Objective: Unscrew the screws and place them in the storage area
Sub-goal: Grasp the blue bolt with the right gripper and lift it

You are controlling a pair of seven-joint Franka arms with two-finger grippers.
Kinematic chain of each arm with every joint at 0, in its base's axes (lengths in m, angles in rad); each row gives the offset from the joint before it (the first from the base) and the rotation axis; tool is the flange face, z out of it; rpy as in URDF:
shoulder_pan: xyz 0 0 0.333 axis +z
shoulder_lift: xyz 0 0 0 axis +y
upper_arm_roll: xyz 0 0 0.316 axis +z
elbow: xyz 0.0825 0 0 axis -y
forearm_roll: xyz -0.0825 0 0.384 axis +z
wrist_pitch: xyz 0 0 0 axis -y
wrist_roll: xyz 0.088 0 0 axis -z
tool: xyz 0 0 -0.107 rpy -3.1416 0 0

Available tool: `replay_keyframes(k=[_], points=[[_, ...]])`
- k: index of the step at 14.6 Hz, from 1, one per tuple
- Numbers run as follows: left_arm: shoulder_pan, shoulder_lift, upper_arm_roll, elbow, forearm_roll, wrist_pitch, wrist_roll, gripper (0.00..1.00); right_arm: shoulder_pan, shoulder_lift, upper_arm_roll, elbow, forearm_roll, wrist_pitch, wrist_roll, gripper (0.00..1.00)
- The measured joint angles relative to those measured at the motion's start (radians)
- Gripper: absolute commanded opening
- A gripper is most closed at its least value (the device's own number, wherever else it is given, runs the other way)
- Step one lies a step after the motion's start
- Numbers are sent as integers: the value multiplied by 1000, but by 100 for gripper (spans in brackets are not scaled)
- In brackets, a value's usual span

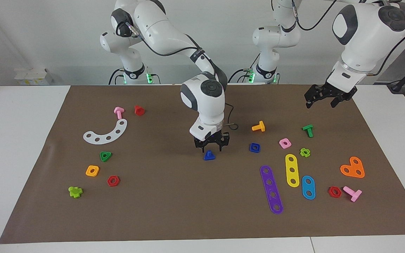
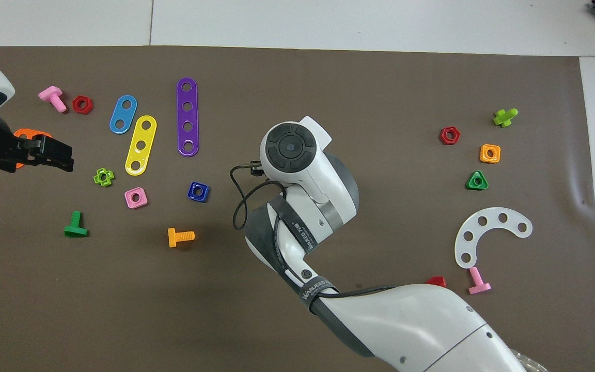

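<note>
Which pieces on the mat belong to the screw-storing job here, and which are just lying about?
In the job:
- blue bolt, under the right end effector
- blue square nut

Lying about:
- purple strip
- yellow strip
- white arc
- orange heart plate
- green triangular nut
- orange bolt

The left end effector waits open.

Right arm is stretched way out over the middle of the mat, elbow bent, wrist pointing straight down, so the right gripper [image 1: 210, 148] hangs low at about 6 o'clock from its wrist, fingers spread. Left arm just waits, its left gripper [image 1: 323, 99] up in the air near the mat's corner, angled down, fingers apart.
</note>
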Motion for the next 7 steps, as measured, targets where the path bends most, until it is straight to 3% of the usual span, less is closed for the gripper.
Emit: replay_keyframes(k=[3,7], points=[[0,-1,0,-1,1,2,0,100,2,1,0,-57,-1,45,-11,54],[0,-1,0,-1,1,6,0,100,2,1,0,-82,-2,69,-16,32]])
